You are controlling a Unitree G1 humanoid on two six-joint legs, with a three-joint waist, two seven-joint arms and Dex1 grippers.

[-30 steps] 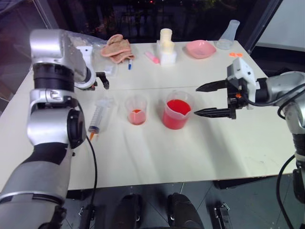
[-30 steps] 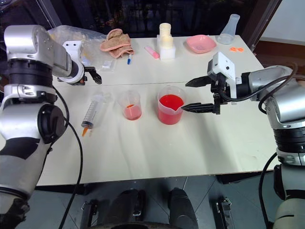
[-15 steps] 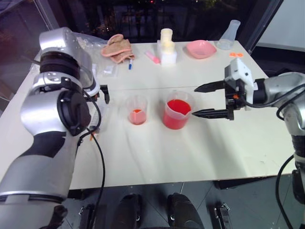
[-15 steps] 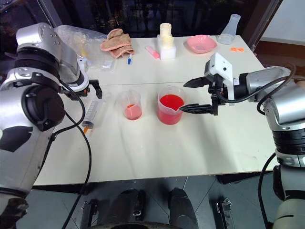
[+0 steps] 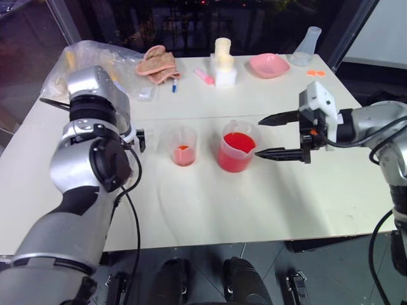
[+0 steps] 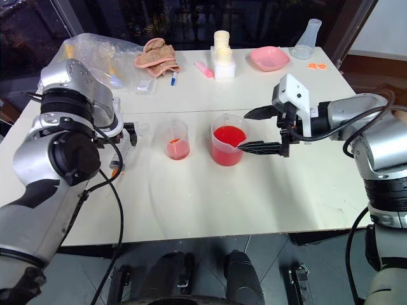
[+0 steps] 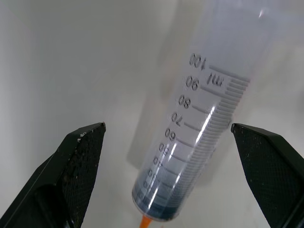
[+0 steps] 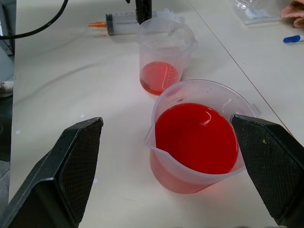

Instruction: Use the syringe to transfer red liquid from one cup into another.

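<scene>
Since the earlier frames, the left arm has swung down over the syringe (image 7: 199, 137), and the left gripper (image 7: 171, 161) now straddles the barrel; the right arm has held its station.

Current layout, read from the head views with the larger beaker (image 5: 238, 151) as dial centre:
- Smaller beaker (image 5: 182, 146): at 9 o'clock, just beside, apart, holding a shallow layer of red liquid.
- Syringe: further out at 9 o'clock, lying flat on the table (image 5: 210, 210), largely masked by the left arm; the right wrist view shows it beyond the smaller beaker with its orange tip (image 8: 96, 24) pointing away from the cups.
- Right gripper (image 5: 278, 136): at 3 o'clock, fingers spread wide, empty, framing the larger beaker without touching it.

Left gripper state: fingers spread wide, one each side of the graduated barrel, no contact visible, nothing held.

Handling assessment:
- The syringe appears to be light, rigid clear plastic. The round, smooth barrel is likely to roll or slip under an off-centre pinch.
- Recommended hold: mid-barrel, across the printed scale, well clear of the orange tip and of the plunger end, so that the plunger stays free to travel.
- The larger beaker is over half full of red liquid (image 8: 197, 137); a knock would likely spill it. Both beakers look thin-walled and easily tipped.
</scene>
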